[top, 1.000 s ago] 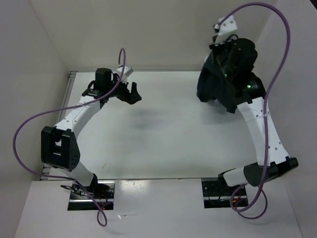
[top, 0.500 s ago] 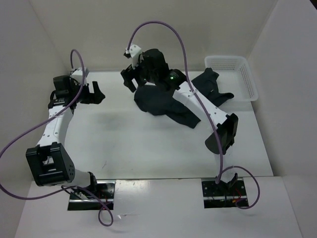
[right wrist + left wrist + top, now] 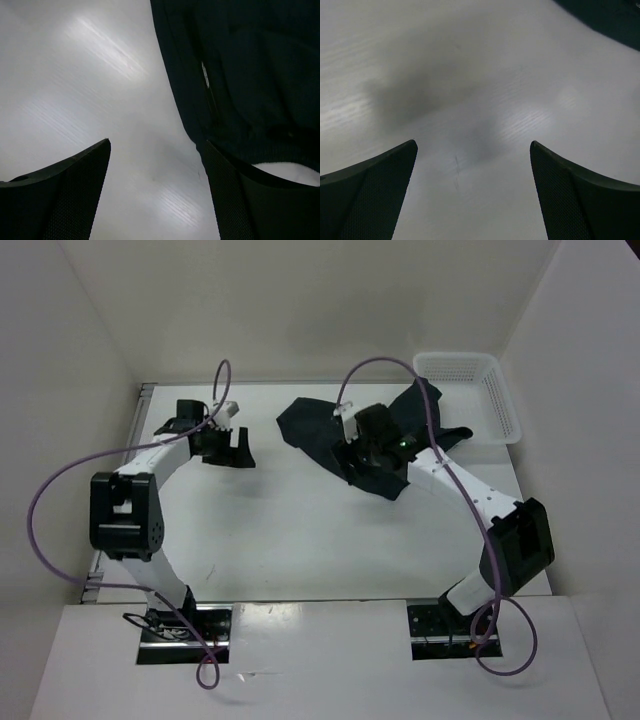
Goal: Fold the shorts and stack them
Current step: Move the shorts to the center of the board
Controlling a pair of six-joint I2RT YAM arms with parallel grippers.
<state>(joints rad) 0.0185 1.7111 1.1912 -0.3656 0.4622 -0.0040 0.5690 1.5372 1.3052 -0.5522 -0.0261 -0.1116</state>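
Observation:
A dark navy pair of shorts (image 3: 312,426) lies spread and rumpled at the table's back middle. My right gripper (image 3: 362,472) hovers over its near right edge, open and holding nothing. In the right wrist view, bare table shows between the fingers of the right gripper (image 3: 155,142), and the shorts (image 3: 240,75) fill the upper right, their hem meeting the right fingertip. A second dark pair (image 3: 432,418) lies by the basket. My left gripper (image 3: 230,457) stands open over bare table at the left. The left wrist view of the left gripper (image 3: 472,145) shows a shorts corner (image 3: 612,20).
A white mesh basket (image 3: 502,390) sits at the back right corner, with the second pair partly against it. White walls close in the table on the left, back and right. The right arm's purple cable (image 3: 380,365) arcs above the shorts.
My right gripper let go of the shorts, which now lie on the table, and swung to their near right edge. The left arm moved left, then partway back right, toward the shorts.

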